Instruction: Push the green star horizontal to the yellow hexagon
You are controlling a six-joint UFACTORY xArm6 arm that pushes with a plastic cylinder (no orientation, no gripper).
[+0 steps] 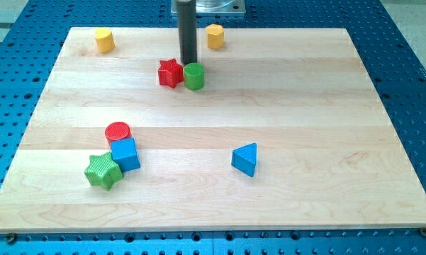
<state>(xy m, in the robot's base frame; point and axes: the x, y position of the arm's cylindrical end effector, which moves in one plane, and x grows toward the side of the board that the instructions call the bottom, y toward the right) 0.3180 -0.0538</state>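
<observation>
Approach step, I judge: my tip [188, 64] (a bare rod, no jaws) sits behind the red star [170, 73] and green cylinder [194, 76]; next it must reach the green star [103, 171], well apart from the yellow hexagon [214, 36].

The green star [103, 171] lies flat on the wooden board at the near left, its ribbed top face upward and its points intact. Its right upper side touches a blue cube. The yellow hexagon [215, 36] stands upright at the far edge of the board, right of centre. The two are well apart, the star far nearer and further left.
</observation>
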